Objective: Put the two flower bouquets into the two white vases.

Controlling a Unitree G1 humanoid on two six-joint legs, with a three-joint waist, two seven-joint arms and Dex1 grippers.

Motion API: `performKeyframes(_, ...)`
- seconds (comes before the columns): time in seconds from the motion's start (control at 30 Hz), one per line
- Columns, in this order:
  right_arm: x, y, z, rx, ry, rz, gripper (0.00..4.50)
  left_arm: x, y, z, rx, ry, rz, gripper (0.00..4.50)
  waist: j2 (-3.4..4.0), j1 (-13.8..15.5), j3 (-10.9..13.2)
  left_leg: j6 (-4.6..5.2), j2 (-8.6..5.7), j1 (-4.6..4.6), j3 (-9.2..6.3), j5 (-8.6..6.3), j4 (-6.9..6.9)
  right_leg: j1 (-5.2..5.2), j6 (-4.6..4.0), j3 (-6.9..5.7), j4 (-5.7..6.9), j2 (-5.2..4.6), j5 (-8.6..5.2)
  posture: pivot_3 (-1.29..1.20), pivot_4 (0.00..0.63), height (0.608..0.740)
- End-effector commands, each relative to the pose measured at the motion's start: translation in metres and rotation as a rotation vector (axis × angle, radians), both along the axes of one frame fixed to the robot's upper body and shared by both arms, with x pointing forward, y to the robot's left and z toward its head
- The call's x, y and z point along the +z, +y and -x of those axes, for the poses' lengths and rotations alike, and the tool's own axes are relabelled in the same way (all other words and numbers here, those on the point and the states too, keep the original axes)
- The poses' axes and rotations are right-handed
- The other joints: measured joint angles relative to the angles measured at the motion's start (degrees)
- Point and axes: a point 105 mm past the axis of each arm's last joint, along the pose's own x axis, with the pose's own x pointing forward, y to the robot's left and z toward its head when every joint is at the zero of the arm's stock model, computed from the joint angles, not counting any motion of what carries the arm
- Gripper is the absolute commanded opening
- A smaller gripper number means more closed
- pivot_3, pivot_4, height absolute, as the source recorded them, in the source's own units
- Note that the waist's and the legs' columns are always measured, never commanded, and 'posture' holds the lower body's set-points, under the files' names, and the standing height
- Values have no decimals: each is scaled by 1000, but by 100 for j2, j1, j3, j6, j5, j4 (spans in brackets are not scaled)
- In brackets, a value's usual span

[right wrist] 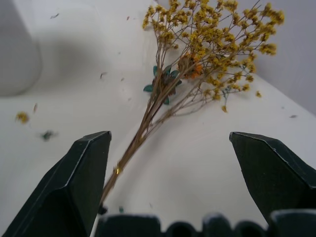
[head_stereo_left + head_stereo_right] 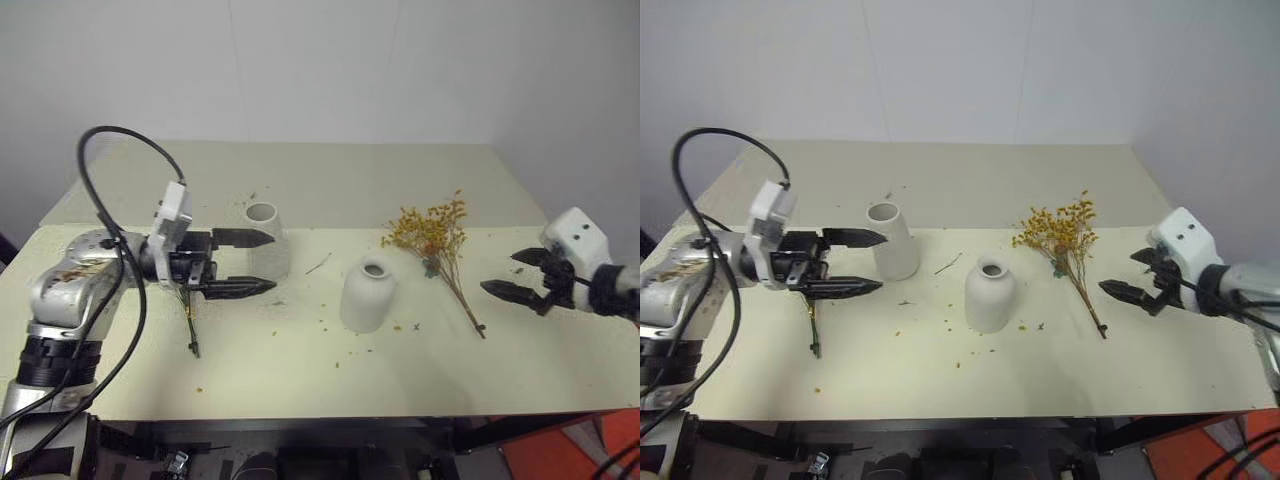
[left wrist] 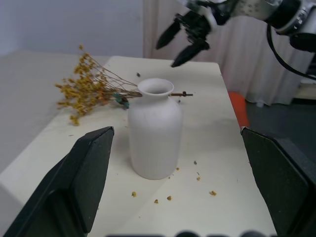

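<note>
The yellow-orange bouquet (image 2: pixel 432 232) lies on the table right of centre, its brown stems (image 1: pixel 143 133) trailing toward the front. My right gripper (image 2: pixel 500 272) hovers open just right of those stems, with nothing between its fingers. The squat white vase (image 2: pixel 368 292) stands upright mid-table. The taller white vase (image 2: pixel 890 240) stands upright to its left. My left gripper (image 2: pixel 878 262) is open and empty in front of the taller vase, pointing at the squat vase (image 3: pixel 154 131). A thin green stem (image 2: pixel 190 325) of the other bouquet lies under the left gripper; my arm hides the rest.
Small yellow crumbs (image 2: pixel 340 360) and a loose twig (image 2: pixel 318 264) are scattered on the cream table (image 2: pixel 300 390). The table ends at a white wall behind. A black cable (image 2: pixel 110 200) loops over my left arm.
</note>
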Motion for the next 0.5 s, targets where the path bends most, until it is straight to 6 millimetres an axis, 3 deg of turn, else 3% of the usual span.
performKeyframes(0.03, -5, -1, -19, -70, 57, -4, 4500, -11, -9, -5, -40, -43, -99, 4484, 1, -27, 1, 0, -1, -2, -1, 0, 2, 0, 0, 0, 0, 0, 0, 0, 150, 740)
performKeyframes(0.23, -13, 5, -44, -124, 128, -40, 4500, -19, -28, -10, -89, -67, -126, 4484, 1, -44, 1, 1, -9, -10, -10, 0, 6, -2, 4, -1, 0, -4, 3, 0, 150, 740)
performKeyframes(0.5, -32, 13, -59, -135, 256, -15, 4500, -24, -42, -10, -114, -89, -139, 4484, 2, -66, 1, 1, -10, -12, -14, 0, 5, -2, -9, -2, -2, -4, 12, 0, 150, 740)
